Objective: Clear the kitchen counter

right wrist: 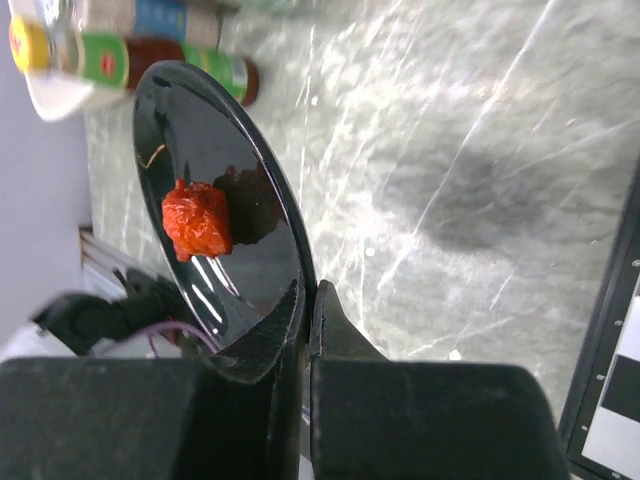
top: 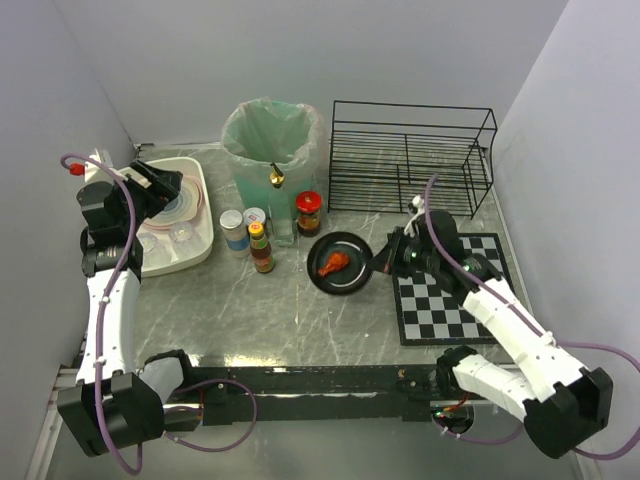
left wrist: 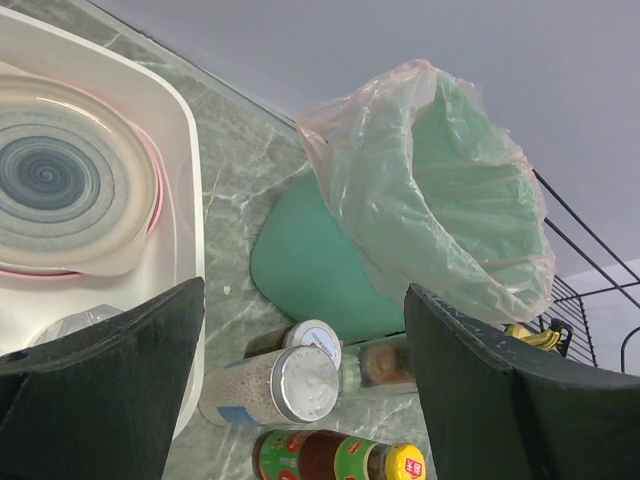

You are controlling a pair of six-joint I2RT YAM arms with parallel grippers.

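Note:
Above the grey marble kitchen counter (top: 290,320) is held a black plate (top: 345,278) with a red food scrap (top: 335,264) on it. My right gripper (top: 383,258) is shut on the plate's right rim. The right wrist view shows the rim pinched between the jaws of the right gripper (right wrist: 310,300), with the plate (right wrist: 240,260) and its scrap (right wrist: 197,220) just beyond them. My left gripper (top: 160,185) hangs open over the white tub (top: 200,252) at the back left. Nothing is between the fingers of the left gripper (left wrist: 303,300).
A green bin (top: 272,140) with a plastic liner stands at the back. Before it stand a shaker (top: 233,230), a sauce bottle (top: 262,248) and a red-lidded jar (top: 309,212). A black wire rack (top: 410,155) is at the back right. A checkered mat (top: 450,300) lies under my right arm.

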